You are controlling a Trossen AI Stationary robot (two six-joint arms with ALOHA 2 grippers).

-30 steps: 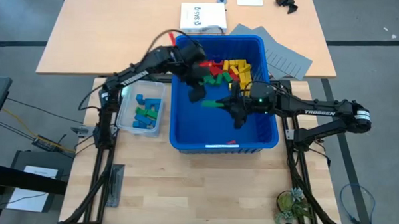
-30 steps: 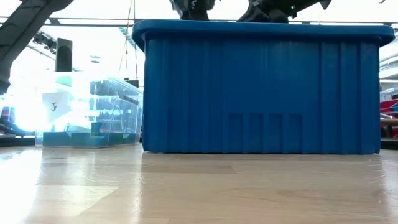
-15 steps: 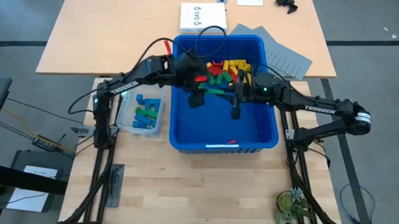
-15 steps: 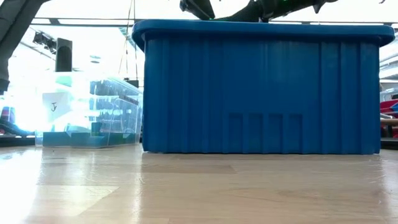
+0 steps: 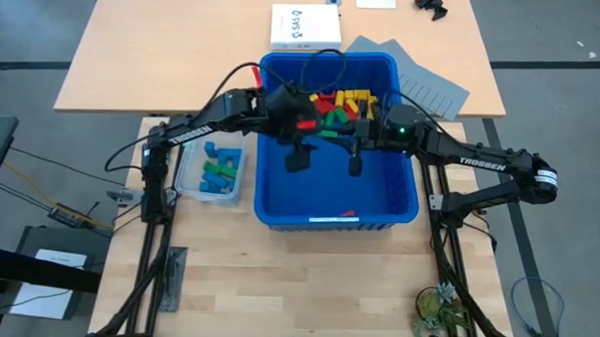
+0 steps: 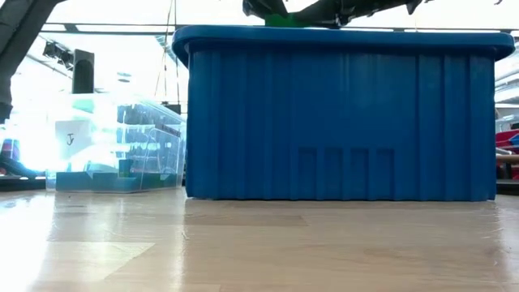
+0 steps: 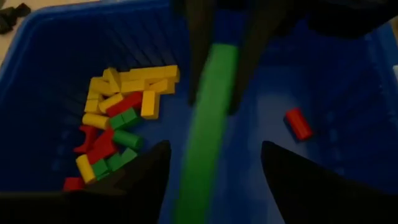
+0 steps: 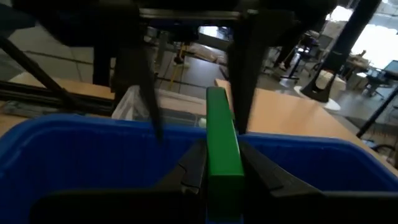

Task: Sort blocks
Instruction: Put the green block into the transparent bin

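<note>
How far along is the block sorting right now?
Done: some blue and green blocks lie in the clear tub. In hand: the right gripper is shut on a long green block, held out over the blue bin between the open left gripper's fingers. Left: a pile of red, yellow and green blocks and one stray red block in the bin.

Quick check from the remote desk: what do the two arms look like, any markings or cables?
Both arms are black and slim-jointed. The right arm bears white TROSSEN lettering and a lit green light by its wrist; the left arm has white lettering too, a red patch and a looping black cable.
</note>
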